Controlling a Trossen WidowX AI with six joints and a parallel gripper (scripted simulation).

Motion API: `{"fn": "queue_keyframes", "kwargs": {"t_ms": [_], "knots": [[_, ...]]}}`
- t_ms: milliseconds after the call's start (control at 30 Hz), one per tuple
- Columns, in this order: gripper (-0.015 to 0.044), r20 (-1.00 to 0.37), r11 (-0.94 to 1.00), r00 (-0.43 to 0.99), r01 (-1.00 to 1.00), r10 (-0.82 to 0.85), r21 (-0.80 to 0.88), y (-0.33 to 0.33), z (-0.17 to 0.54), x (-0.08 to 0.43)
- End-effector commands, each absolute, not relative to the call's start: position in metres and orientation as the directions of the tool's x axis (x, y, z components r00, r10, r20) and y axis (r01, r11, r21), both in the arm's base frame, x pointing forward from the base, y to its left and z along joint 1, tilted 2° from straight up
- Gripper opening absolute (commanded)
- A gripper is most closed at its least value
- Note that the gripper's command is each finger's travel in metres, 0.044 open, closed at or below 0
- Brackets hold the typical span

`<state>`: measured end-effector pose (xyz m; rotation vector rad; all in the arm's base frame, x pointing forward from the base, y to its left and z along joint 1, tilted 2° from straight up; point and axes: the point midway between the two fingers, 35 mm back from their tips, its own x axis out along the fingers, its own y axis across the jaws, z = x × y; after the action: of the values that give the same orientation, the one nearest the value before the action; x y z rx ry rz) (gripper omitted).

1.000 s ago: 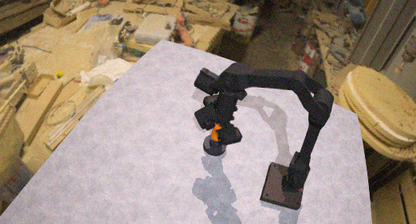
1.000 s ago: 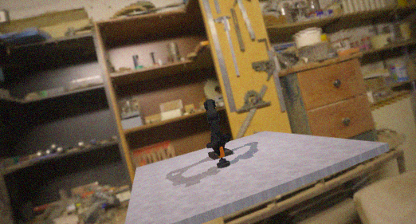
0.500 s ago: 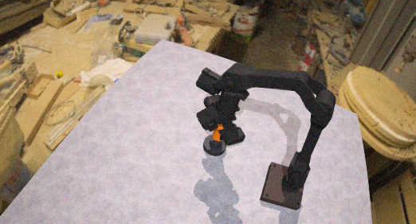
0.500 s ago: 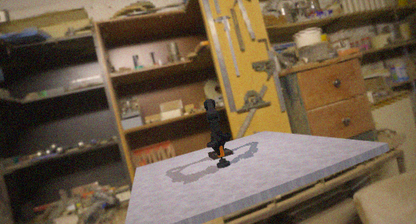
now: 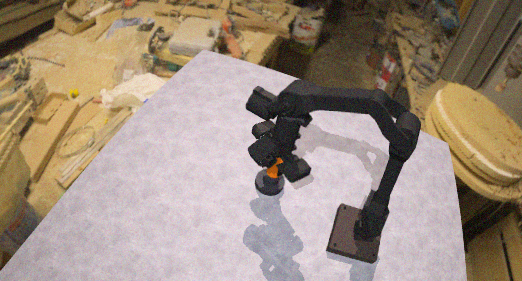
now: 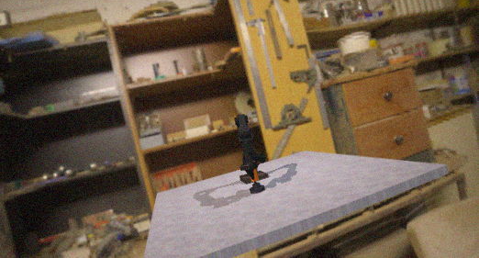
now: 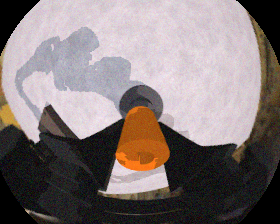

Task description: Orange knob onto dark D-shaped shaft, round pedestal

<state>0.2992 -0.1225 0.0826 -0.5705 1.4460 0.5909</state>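
Observation:
The orange knob (image 5: 273, 172) (image 6: 255, 176) (image 7: 142, 131) is held between the fingers of my gripper (image 5: 277, 165) (image 6: 254, 174) (image 7: 140, 123), which is shut on it. The knob's lower end is over the middle of the dark round pedestal (image 5: 263, 188) (image 6: 257, 189) (image 7: 126, 102), which stands on the table. The knob looks slightly tilted in the top and exterior views. A dark part of the shaft shows at the knob's lower end in the wrist view. Whether the knob touches the shaft, and how its flat side lies, cannot be told. The shaft's flat side is hidden.
The pale table top (image 5: 175, 187) (image 6: 321, 195) (image 7: 191, 60) carries the pedestal and the arm's brown base plate (image 5: 345, 237), to the right of the pedestal in the top view. The arm arches over between them. Its shadows fall around the pedestal.

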Motion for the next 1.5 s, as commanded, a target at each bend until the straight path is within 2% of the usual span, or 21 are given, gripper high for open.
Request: {"fn": "queue_keyframes", "kwargs": {"t_ms": [0, 1467], "knots": [[0.0, -0.999, 0.728, 0.041, -0.685, 0.029, -0.007, -0.1228, 0.0848, 0.3018], [0.0, -0.999, 0.728, 0.041, -0.685, 0.029, -0.007, -0.1216, 0.0833, 0.2984]]}}
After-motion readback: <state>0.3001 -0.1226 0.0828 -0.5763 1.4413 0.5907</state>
